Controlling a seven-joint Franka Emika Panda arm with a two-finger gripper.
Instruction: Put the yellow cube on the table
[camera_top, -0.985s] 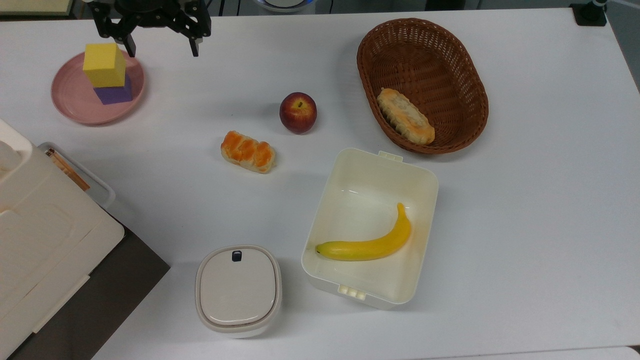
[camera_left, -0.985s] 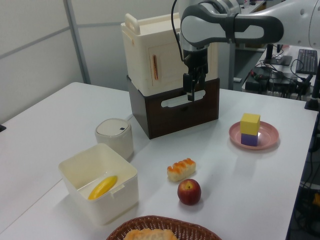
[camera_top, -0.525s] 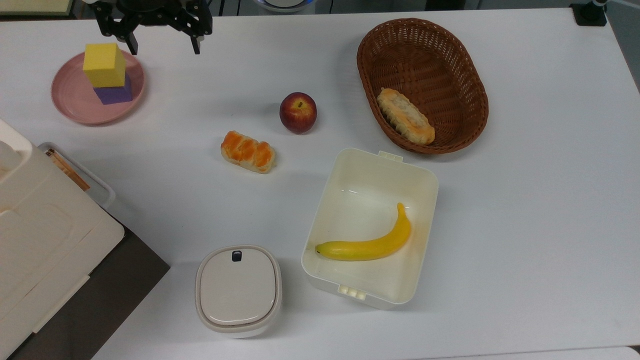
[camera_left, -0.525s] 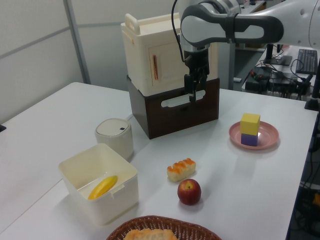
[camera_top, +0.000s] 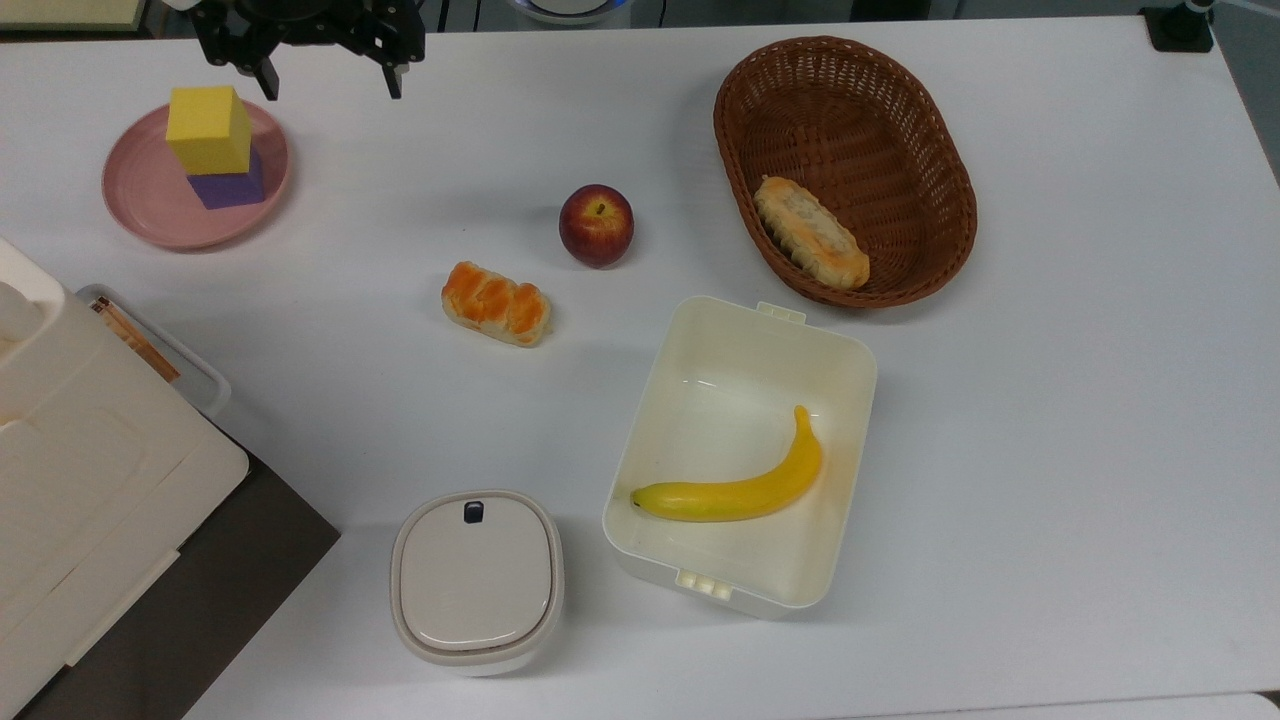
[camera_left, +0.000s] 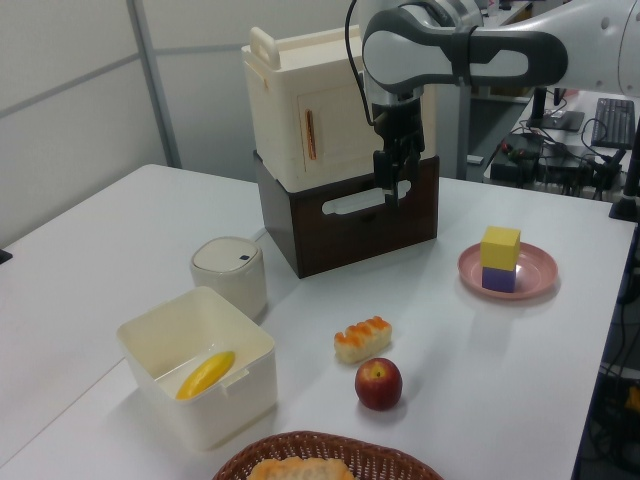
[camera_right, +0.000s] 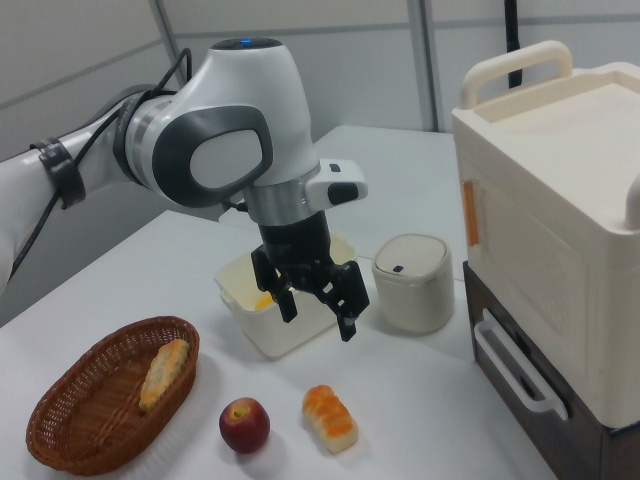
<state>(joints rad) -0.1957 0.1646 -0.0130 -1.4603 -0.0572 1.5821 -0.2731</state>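
Observation:
The yellow cube (camera_top: 207, 128) (camera_left: 500, 247) rests on top of a purple cube (camera_top: 232, 187) (camera_left: 498, 279), and both stand on a round pink plate (camera_top: 140, 205) (camera_left: 532, 290) near the top view's upper left corner of the white table (camera_top: 1050, 450). My gripper (camera_top: 328, 85) (camera_left: 393, 190) (camera_right: 318, 318) hangs in the air, open, with nothing between its fingers. In the top view it is to the right of the yellow cube and apart from it. In the left view it hovers well above the table, to the left of the plate.
A red apple (camera_top: 596, 224) and an orange bread roll (camera_top: 496, 302) lie mid-table. A wicker basket (camera_top: 900, 110) holds another roll. A cream box (camera_top: 740, 330) holds a banana (camera_top: 735, 490). A lidded pot (camera_top: 476, 580) and a cream cabinet (camera_left: 310, 110) on a brown base stand nearby.
My gripper has drifted a little toward the top view's upper edge, still open. The cubes and everything else have stayed put.

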